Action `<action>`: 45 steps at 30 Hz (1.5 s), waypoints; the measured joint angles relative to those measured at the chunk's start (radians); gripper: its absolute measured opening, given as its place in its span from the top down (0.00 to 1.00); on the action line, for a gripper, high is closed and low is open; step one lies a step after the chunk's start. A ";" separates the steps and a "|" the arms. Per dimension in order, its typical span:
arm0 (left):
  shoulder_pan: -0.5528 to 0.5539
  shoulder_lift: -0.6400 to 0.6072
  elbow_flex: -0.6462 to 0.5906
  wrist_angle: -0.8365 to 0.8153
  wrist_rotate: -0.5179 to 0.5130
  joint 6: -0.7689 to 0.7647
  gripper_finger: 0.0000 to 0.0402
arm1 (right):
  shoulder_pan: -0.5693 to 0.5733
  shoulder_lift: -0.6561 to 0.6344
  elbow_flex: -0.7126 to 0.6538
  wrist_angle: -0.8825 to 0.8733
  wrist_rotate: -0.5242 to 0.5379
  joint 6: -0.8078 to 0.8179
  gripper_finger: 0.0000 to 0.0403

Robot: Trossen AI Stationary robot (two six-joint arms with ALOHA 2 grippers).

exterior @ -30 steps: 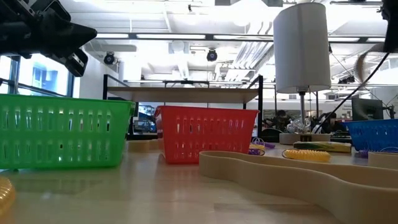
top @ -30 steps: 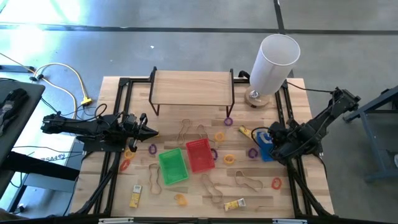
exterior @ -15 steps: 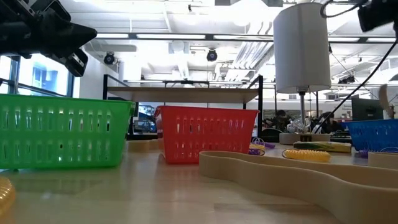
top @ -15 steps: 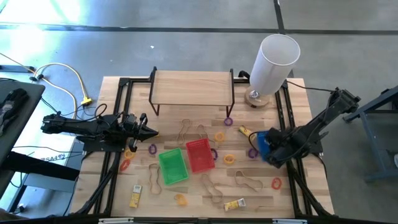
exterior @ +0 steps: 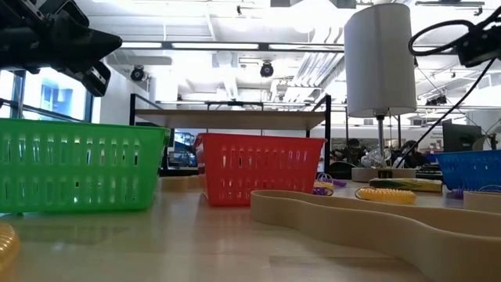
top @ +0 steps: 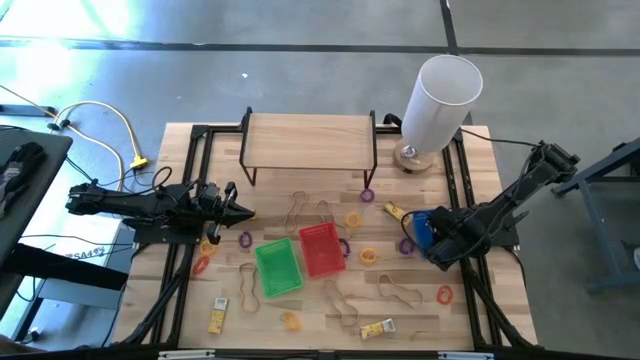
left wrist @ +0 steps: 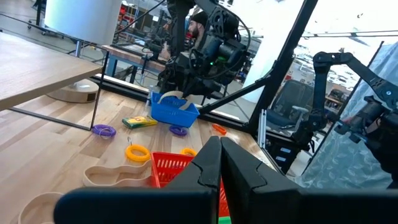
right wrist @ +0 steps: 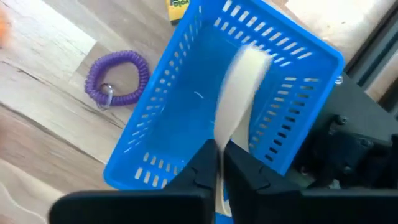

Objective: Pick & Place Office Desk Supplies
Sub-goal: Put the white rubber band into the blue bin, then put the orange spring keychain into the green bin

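Most supplies still litter the worktop (top: 330, 130); the right claw (right wrist: 217, 163) pinches a tan band (right wrist: 239, 106) over the blue basket (right wrist: 186, 134) at the table's right side, while the left claw (top: 243, 212) sits closed.

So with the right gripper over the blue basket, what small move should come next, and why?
Probably open the right gripper a little more. A tan rubber band hangs from its fingertips, directly above the blue basket, so it should drop inside. The left gripper waits, shut.

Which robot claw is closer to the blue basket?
The right claw. It hangs right over the blue basket, pinching a tan rubber band. The left claw waits across the table, beyond the red and green baskets.
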 joint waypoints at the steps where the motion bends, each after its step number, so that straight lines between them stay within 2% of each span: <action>1: 0.000 0.000 0.000 0.000 0.000 0.000 0.99 | 0.000 0.000 -0.004 0.003 0.001 0.000 0.93; 15: 0.000 0.000 0.000 0.000 0.000 0.000 0.99 | -0.001 0.000 -0.016 0.010 0.061 -0.012 0.53; 19: 0.000 0.000 0.000 0.000 0.000 0.000 0.99 | -0.001 0.000 0.011 -0.035 0.108 -0.047 0.51; 23: 0.000 0.000 0.000 0.000 0.000 0.000 0.99 | -0.001 0.000 0.088 -0.095 0.183 -0.062 0.54; 25: 0.000 0.000 0.000 0.000 0.000 0.000 0.99 | -0.001 0.000 0.140 -0.098 0.186 -0.088 0.57; 28: 0.000 0.000 0.000 0.000 0.000 0.000 0.99 | 0.000 -0.001 0.201 -0.031 0.100 -0.109 0.60; 32: 0.000 0.000 0.000 0.000 0.000 0.000 0.99 | 0.000 -0.002 0.220 0.153 -0.094 -0.110 0.62; 36: 0.000 0.000 0.000 0.000 0.000 0.000 0.99 | 0.013 0.017 0.220 0.300 -0.230 -0.029 0.63; 40: 0.000 0.000 0.000 -0.001 0.000 0.000 0.99 | 0.052 0.055 0.220 0.346 -0.295 0.082 0.63; 45: 0.000 0.000 0.000 -0.003 0.000 0.000 0.99 | 0.132 0.122 0.220 0.347 -0.296 0.131 0.63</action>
